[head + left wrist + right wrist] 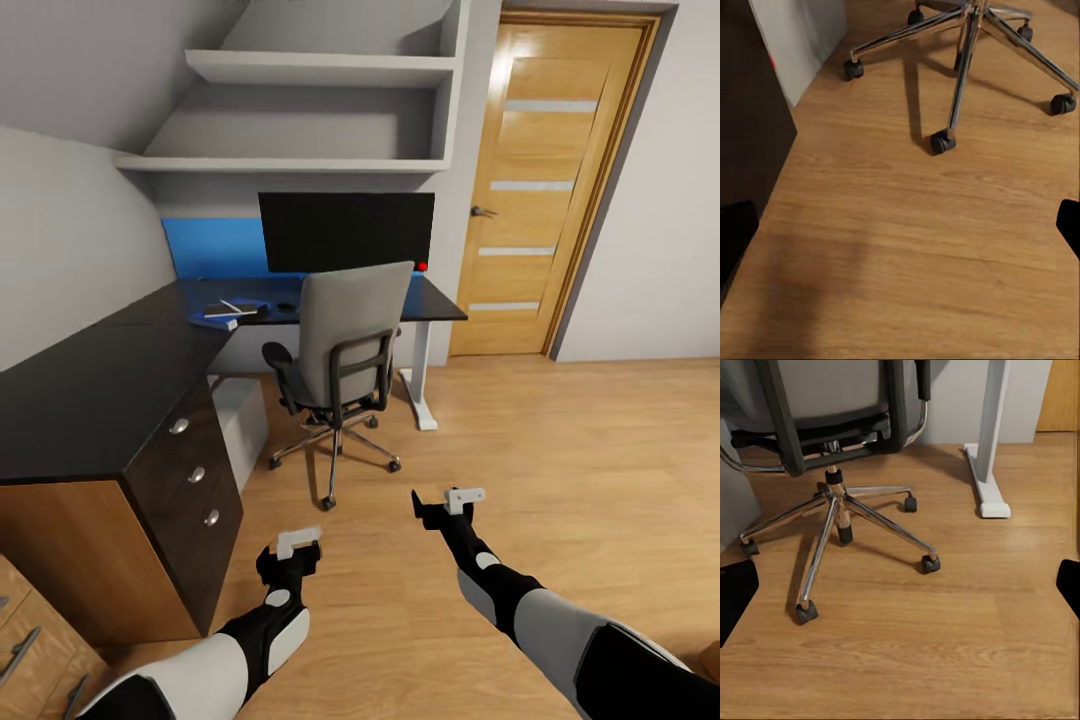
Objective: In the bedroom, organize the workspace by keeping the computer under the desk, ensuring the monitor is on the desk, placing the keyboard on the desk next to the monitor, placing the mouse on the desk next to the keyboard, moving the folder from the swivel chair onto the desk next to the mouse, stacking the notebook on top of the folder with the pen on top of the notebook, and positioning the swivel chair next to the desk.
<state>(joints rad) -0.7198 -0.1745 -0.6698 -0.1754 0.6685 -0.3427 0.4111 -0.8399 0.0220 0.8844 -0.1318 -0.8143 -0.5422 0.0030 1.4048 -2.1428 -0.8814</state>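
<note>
Both arms are hanging low over the oak plank floor (560,440), nothing in either. Left gripper (297,545) and right gripper (462,498): fingers spread wide in the wrist views, dark pads sitting at opposite frame edges.

The swivel chair (345,350) is sitting tucked against the desk (90,390), grey upholstered back facing the robot, black armrests, chrome five-star base (840,521) on black castors. The desk top is glossy black, L-shaped, resting on a white leg (420,375) (flat foot) and a dark drawer unit (190,480) with round silver knobs.

The monitor (345,230) is standing on the desk, wide flat black slab. The blue folder (232,310) is lying flat on the desk, a thin grey notebook (226,307) stacked on it. Small dark mouse (287,306) just beside. The pale boxy computer (240,425) is sitting under the desk.
</note>
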